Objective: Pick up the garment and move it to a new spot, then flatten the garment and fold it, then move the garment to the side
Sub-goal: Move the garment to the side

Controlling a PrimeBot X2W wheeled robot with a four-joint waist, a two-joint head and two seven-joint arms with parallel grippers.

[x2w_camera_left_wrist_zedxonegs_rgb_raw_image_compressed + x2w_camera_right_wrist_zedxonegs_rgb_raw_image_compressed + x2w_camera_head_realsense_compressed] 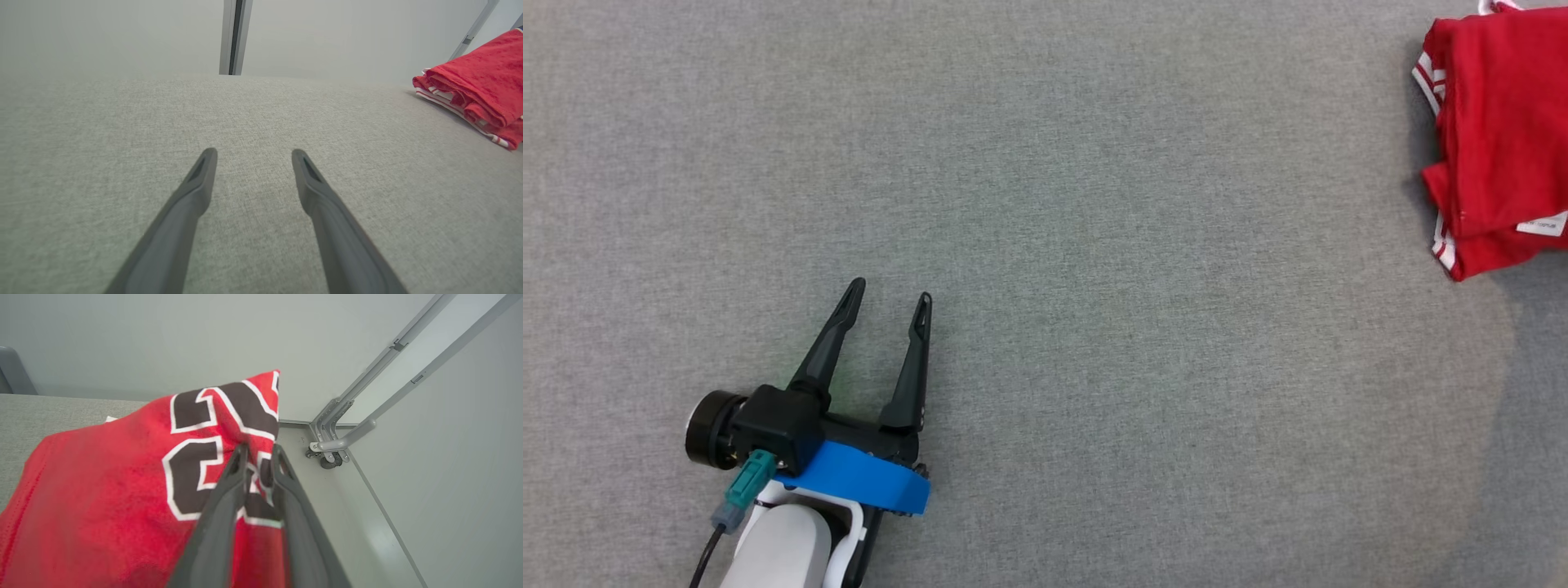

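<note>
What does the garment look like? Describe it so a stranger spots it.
Take the grey fabric surface and go to its far right edge. There lies the garment, folded into a red stack. White striped trim and dark white-edged numerals set it off from the plain grey.

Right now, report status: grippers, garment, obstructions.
Left gripper open above gray surface. Right gripper nearly shut at folded red garment, grip unclear. No obstruction seen.
</note>
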